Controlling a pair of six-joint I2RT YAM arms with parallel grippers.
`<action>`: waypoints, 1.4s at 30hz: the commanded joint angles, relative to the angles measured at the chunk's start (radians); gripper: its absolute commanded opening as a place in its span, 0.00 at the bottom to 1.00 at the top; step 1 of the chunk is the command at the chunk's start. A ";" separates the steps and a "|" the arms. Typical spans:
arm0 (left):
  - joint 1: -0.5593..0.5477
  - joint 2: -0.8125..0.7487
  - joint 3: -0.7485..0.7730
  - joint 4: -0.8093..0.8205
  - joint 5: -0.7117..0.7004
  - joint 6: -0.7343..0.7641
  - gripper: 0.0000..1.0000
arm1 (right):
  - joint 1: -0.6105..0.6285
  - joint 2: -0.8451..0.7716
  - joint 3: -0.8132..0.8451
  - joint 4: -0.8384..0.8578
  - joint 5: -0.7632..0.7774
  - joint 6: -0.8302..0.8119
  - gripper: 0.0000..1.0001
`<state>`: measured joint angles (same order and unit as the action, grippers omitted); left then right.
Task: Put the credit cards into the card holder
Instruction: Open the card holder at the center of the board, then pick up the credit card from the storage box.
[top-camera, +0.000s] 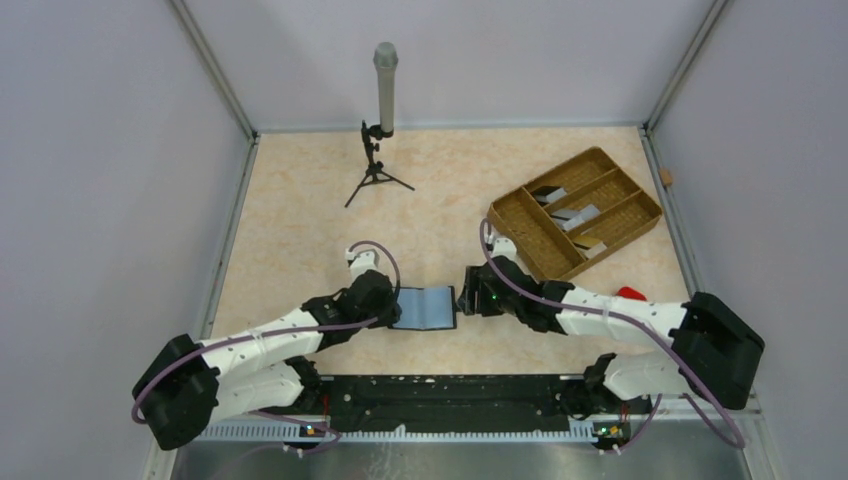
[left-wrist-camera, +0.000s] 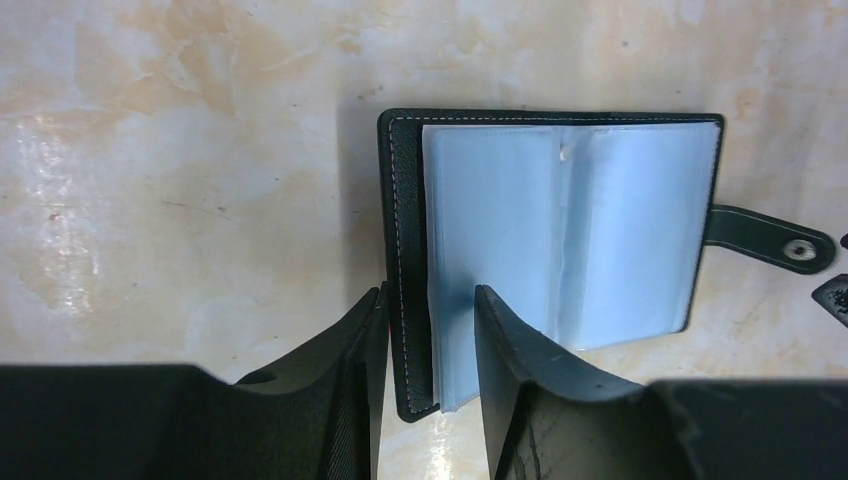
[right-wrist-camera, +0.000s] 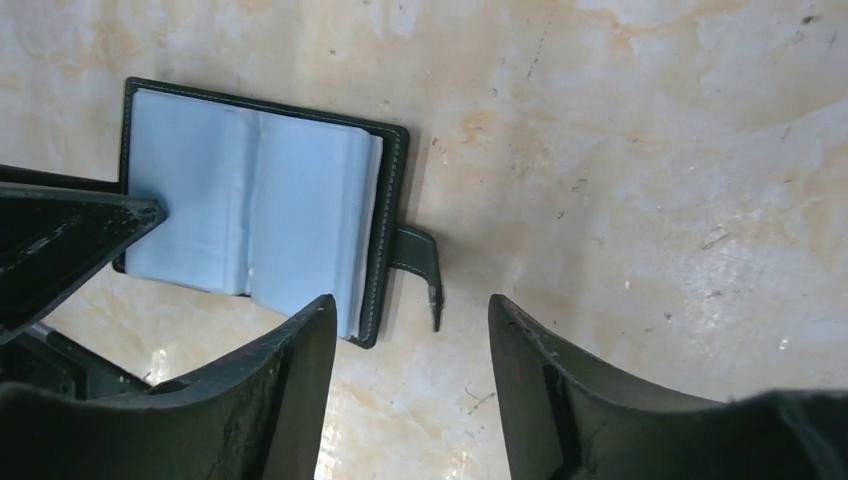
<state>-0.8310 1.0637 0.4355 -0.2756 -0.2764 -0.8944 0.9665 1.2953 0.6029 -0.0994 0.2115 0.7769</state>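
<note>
The card holder (top-camera: 425, 308) lies open on the table between my two grippers, pale blue sleeves (left-wrist-camera: 560, 230) facing up. My left gripper (left-wrist-camera: 430, 295) straddles its left black cover edge and the nearest sleeves; the jaws stand narrowly open, with a thin gap at the outer finger. My right gripper (right-wrist-camera: 412, 305) is open at the card holder's (right-wrist-camera: 250, 210) right edge, and the clasp tab (right-wrist-camera: 420, 250) sticks out just ahead of its fingers. Pale and dark credit cards (top-camera: 590, 213) lie in the brown woven tray (top-camera: 510, 215) at the back right.
A small black tripod with a grey pole (top-camera: 378, 150) stands at the back centre. A red object (top-camera: 630, 293) shows behind the right arm. A small brown bit (top-camera: 666, 177) sits by the right wall. Grey walls enclose the table on three sides.
</note>
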 joint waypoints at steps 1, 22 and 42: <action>0.001 -0.059 -0.029 0.115 0.034 -0.027 0.40 | 0.008 -0.120 0.064 -0.048 0.043 -0.054 0.60; 0.010 -0.116 -0.065 0.130 0.037 -0.052 0.51 | -0.483 -0.293 0.312 -0.529 0.325 -0.145 0.99; 0.035 -0.159 -0.093 0.099 0.018 -0.034 0.71 | -0.945 -0.207 0.157 -0.325 0.086 -0.181 0.94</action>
<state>-0.8101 0.9371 0.3367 -0.1871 -0.2508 -0.9401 0.0372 1.0702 0.7567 -0.5171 0.3260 0.6041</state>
